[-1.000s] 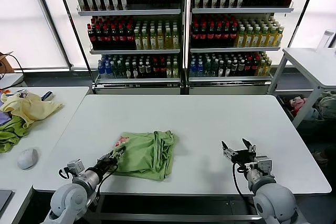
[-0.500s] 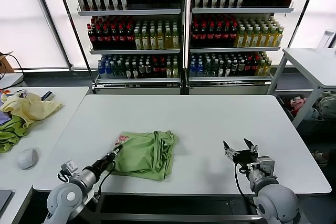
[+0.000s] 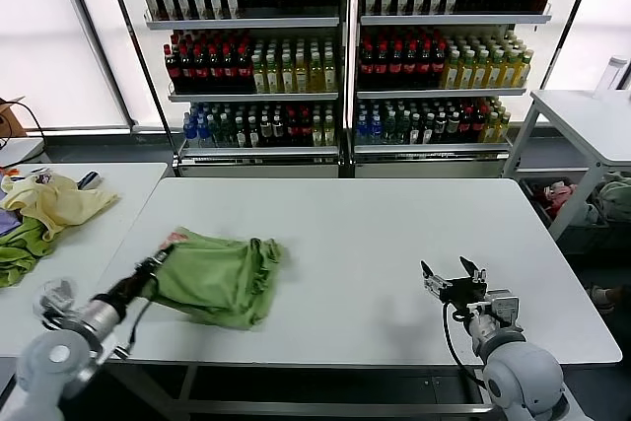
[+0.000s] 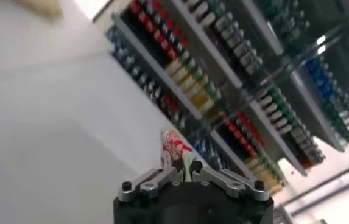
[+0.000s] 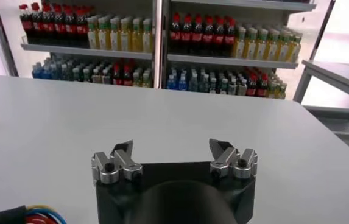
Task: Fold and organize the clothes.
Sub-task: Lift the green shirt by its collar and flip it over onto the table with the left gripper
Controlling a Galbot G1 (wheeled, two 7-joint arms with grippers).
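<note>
A wide white bench [image 3: 394, 234] filled the middle of the head view, and everything here is placed in relation to it. Behind its far edge stood tall drink shelves [image 3: 345, 46] packed with rows of bottles. To the bench's left sat a second white table [image 3: 79, 244], carrying a pale yellow cloth [image 3: 54, 202] lying on a darker green cloth [image 3: 20, 248]. Beyond the bench's right end stood another white table [image 3: 587, 120]. The light green polo shirt [image 3: 217, 278] lay bunched and partly folded on the bench's left part, close to its left edge and nearer the front than the back; a bit of red-and-white print showed at its corner closest to that left edge. The left hand [image 3: 155, 263] reached in over the bench's front left corner with its fingers clamped on that printed corner. In the left wrist view the two jaws stood close together with the printed fabric [image 4: 175, 153] sticking up between them. The right hand [image 3: 452, 281] hung low over the bench's front right part, well apart from the shirt. In the right wrist view its fingers [image 5: 114, 161] were spread wide with only bare bench top between them.
</note>
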